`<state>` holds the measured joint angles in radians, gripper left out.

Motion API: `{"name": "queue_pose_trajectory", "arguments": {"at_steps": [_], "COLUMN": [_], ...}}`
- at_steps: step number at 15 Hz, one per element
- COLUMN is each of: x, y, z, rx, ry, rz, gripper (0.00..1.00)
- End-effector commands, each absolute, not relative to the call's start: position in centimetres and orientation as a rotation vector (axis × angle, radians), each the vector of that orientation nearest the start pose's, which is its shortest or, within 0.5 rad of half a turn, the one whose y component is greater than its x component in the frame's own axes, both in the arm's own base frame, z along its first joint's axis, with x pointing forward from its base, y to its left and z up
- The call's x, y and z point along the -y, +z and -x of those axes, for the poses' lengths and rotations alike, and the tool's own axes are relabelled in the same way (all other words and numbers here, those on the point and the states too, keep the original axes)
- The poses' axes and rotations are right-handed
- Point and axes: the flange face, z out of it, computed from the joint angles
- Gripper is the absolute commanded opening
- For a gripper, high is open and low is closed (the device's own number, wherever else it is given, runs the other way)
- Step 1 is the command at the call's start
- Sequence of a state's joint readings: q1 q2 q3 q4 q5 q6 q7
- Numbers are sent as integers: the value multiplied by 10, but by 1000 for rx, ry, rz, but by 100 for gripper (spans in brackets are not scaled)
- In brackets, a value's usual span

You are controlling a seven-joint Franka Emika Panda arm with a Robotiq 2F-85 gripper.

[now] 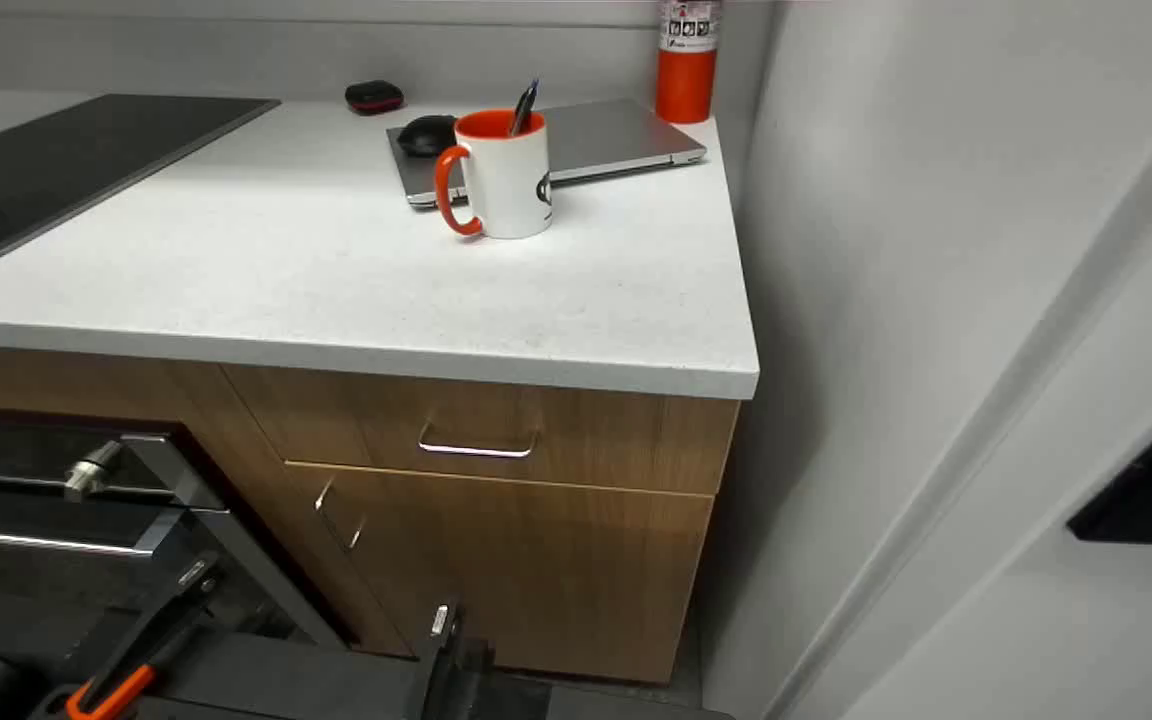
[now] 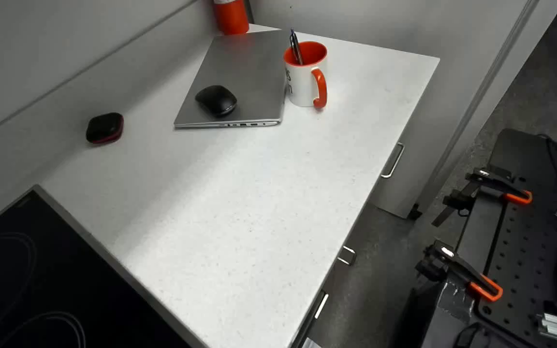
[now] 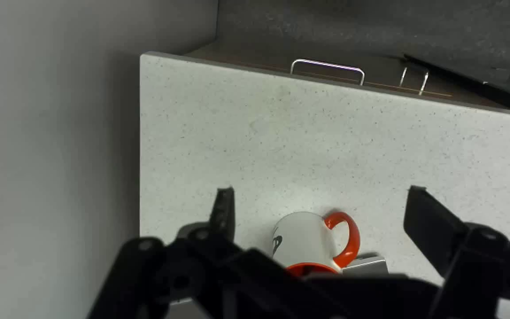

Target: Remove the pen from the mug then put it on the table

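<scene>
Pen point(image 1: 524, 107) in mug point(image 1: 509, 190), tilted, partly out; mug upr. on tbl point(image 1: 316, 250); hand point(image 3: 320, 189) wide.

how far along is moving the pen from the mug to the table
Done: nothing yet; the pen leans in the mug, poking out of the top.
In hand: nothing gripped; the gripper is open in the wrist view.
Left: grasp the pen, lift it out and lay it on the table.

Wrist view: the mug point(image 3: 303, 239) stands on the worktop point(image 3: 259, 146), seen between the fingers of the hand point(image 3: 321, 191); an upright panel point(image 3: 51, 155) is left of the hand, a drawer handle point(image 3: 328, 65) beyond it. In both exterior views, the pen point(image 2: 296, 47) leans inside the mug, the laptop point(image 2: 244, 67) lies just beside, bearing the mouse point(image 2: 216, 100).
</scene>
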<state>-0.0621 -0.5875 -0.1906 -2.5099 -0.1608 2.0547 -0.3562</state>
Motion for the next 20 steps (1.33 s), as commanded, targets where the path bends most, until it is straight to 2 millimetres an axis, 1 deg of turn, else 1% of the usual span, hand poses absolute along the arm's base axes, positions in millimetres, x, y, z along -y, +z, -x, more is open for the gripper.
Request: {"name": "queue_pose_trajectory", "arguments": {"at_steps": [1,7,8,10,12,14,16,18,19,20], "x": [109,109,107,97,76,61,56,60,63,57], "y": [488,489,488,484,471,455,440,428,428,429], "z": [-371,-371,-371,-392,-419,-453,-483,-509,-514,-489], "rx": [311,311,339,383,390,359,333,294,281,332], "ry": [-173,-174,-169,-180,-183,-201,-204,-198,-186,-185], "rz": [3197,3197,3178,3101,3045,3028,3027,3057,3054,3059], "gripper": [100,100,100,100,100,100,100,100,100,100]}}
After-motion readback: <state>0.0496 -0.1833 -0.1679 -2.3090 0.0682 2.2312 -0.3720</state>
